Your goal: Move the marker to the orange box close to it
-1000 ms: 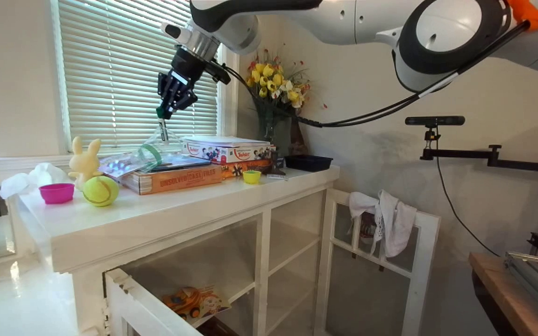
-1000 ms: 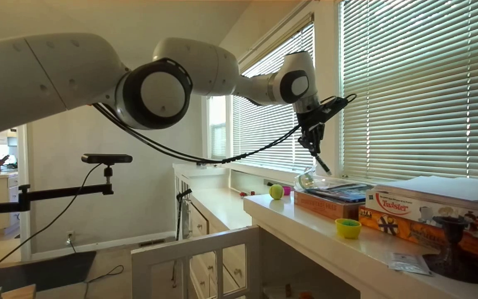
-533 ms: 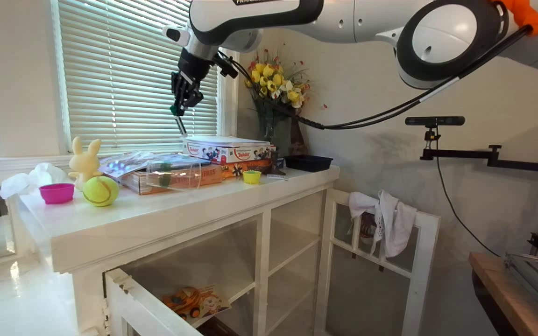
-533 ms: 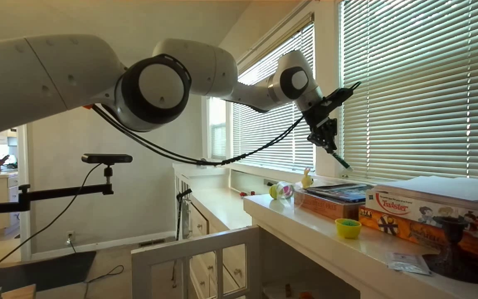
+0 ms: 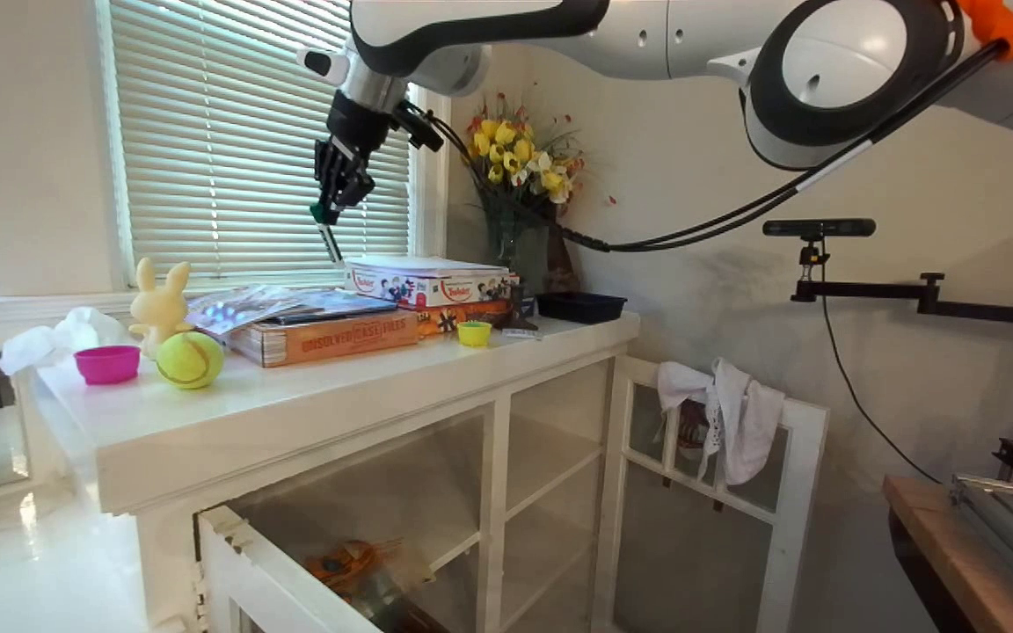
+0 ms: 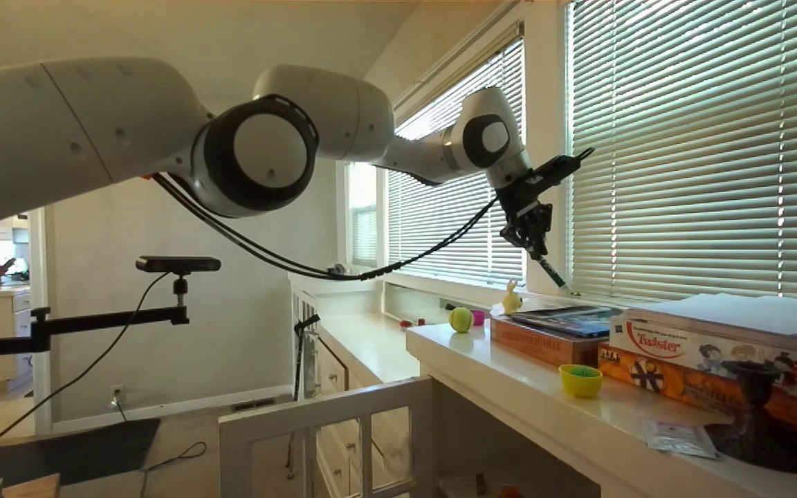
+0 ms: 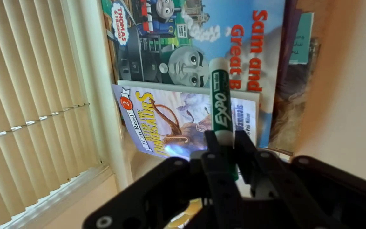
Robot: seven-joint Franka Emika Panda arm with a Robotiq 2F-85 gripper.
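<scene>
The marker is green and white with a rounded white end; it shows in the wrist view and in both exterior views. My gripper is shut on it near its green cap end, and the marker slants downward from the fingertips. In an exterior view the gripper hangs above the orange box, with a gap under the marker. The orange box also shows in an exterior view. Books lie on its top and hide most of it.
Twister box on another orange game box, right of the books. Yellow cup, dark candle holder, tennis ball, pink bowl and bunny figure stand on the white cabinet top. A blurred see-through thing shows low by the cabinet opening.
A clear plastic cup with a green band tipped off the books, fell past the box front and left the cabinet top. My gripper shifted toward the Twister box, then slightly back, still holding the marker.
</scene>
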